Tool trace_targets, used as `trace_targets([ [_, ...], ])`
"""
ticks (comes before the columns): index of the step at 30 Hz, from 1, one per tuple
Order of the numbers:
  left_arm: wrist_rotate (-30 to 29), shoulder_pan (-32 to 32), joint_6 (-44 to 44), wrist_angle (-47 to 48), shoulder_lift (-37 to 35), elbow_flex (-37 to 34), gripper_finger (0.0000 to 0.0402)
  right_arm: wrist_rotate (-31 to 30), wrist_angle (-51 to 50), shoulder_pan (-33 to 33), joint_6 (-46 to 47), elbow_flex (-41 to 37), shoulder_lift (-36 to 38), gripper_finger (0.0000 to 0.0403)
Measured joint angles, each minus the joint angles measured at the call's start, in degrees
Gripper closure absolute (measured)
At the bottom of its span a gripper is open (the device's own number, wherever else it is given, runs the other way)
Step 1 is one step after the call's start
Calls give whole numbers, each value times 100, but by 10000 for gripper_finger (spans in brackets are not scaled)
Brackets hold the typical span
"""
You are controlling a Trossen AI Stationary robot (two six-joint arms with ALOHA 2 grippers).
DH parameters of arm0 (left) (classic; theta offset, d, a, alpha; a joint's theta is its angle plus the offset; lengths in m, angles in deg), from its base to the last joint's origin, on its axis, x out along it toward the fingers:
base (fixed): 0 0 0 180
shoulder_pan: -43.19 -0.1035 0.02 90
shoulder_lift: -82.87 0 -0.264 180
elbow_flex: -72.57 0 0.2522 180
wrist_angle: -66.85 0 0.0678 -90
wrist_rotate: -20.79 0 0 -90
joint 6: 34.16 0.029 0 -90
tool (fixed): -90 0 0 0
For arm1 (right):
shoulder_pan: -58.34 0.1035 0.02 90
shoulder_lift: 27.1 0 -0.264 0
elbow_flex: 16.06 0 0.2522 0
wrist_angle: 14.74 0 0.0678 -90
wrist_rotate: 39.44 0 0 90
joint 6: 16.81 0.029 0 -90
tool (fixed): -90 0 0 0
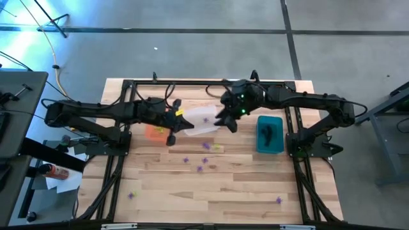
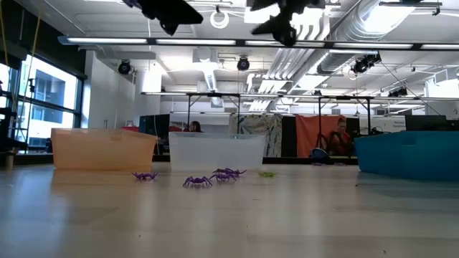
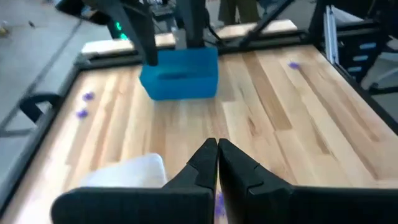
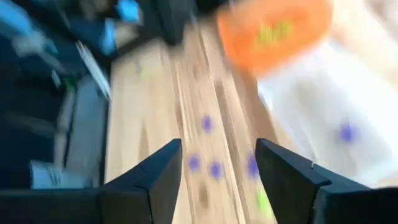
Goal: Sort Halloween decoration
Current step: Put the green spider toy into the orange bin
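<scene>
The left gripper (image 1: 171,136) is pressed shut with nothing seen between its fingers, near the orange bin (image 1: 155,131), while the right gripper (image 1: 229,122) has its fingers spread and empty, above the clear bin (image 1: 206,120) in the upper middle of the high view. Most purple trinkets (image 1: 200,168) lie loose on the table (image 1: 243,191) below the bins. I judge the risks are a shut, empty grip, or the two arms colliding over the clear bin.

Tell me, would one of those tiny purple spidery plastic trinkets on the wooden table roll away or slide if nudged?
The tiny purple spidery plastic trinkets stand low on splayed legs, so rolling or tipping seems unlikely. They look very small beside the clear plastic bin, so probably light and easily scooted across the smooth wooden table. The thin legs may bend or snag.
</scene>
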Motion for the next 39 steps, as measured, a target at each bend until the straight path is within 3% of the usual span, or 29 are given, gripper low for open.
trace_targets([
  [3, 14, 54, -325, -13, 2, -125, 401, -39, -772, 174, -245, -208, 23, 200],
  [6, 97, 117, -665, -135, -88, -305, 401, -312, -801, 409, -388, -786, 13, 203],
  [13, -209, 146, -1598, -1388, -844, -1428, 401, -951, 1073, 796, -93, -2053, -378, 225],
  [16, -378, 146, -1996, -1890, -1182, -1870, 401, -1340, 1372, 960, -593, -2107, -794, 237],
  [22, -665, 146, -2518, -1880, -1422, -2121, 401, -2008, 1505, 1176, -1986, -1967, -1763, 263],
  [26, -668, 148, -2627, -1879, -1435, -2120, 401, -2025, 1456, 1160, -2195, -1936, -2079, 276],
  [39, -740, 146, -2593, -1857, -1434, -2121, 401, -1764, 1397, 1064, -2346, -1928, -2091, 323],
])
